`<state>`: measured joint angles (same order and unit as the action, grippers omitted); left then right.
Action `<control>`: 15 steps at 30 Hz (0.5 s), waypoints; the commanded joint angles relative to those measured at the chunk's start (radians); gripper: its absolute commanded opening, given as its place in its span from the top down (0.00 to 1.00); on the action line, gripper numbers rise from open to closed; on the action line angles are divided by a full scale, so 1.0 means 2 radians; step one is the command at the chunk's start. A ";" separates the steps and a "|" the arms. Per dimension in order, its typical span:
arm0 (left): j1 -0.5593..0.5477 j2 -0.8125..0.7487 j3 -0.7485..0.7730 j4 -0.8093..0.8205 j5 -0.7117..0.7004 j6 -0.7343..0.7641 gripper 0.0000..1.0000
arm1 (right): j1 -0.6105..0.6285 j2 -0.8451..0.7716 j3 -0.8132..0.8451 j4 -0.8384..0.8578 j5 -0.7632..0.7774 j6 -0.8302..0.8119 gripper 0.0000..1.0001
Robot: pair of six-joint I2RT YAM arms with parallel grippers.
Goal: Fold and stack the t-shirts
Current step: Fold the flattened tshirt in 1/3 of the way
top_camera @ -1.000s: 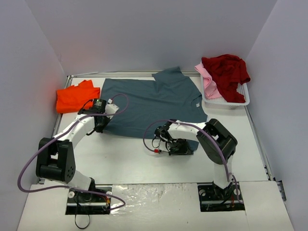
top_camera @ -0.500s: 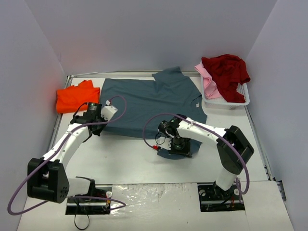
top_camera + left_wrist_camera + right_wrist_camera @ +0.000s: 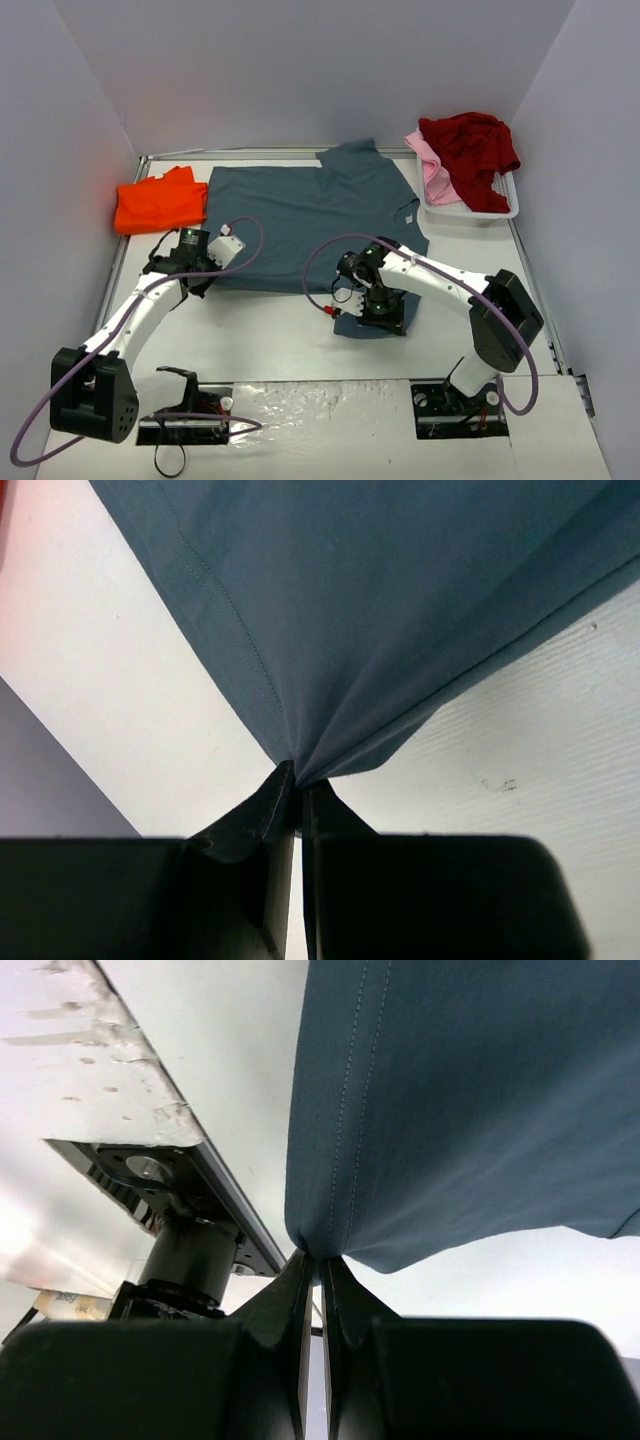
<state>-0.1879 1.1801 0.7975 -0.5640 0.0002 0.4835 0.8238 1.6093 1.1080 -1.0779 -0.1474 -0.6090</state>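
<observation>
My left fingers (image 3: pixel 252 818) pinch the slate blue-grey t-shirt (image 3: pixel 300 212) at its near-left hem corner. My right fingers (image 3: pixel 284 1302) pinch the near sleeve's end. Rest of shirt is flat on counter (image 3: pixel 260 335), w/ orange t-shirt (image 3: pixel 160 203) far left.

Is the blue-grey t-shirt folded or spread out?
Spread out: the blue-grey t-shirt lies flat, left gripper pinching its near hem corner and right gripper its near sleeve's end.

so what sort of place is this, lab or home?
Probably a lab test cell: plain walls boxing in a table, left arm and right arm bolted at its near edge, t-shirts staged in a basket.
</observation>
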 commanded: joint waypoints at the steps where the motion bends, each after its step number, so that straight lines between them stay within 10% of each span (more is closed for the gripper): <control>1: -0.001 -0.029 -0.010 -0.006 0.000 0.019 0.98 | -0.005 -0.025 0.004 -0.053 -0.024 0.001 1.00; 15: 0.000 -0.063 -0.058 0.021 -0.010 0.039 0.97 | -0.041 -0.041 0.020 -0.053 -0.005 0.000 1.00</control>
<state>-0.1879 1.0714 0.6796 -0.5446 -0.0013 0.5457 0.7692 1.5551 1.1053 -1.1076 -0.1871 -0.6048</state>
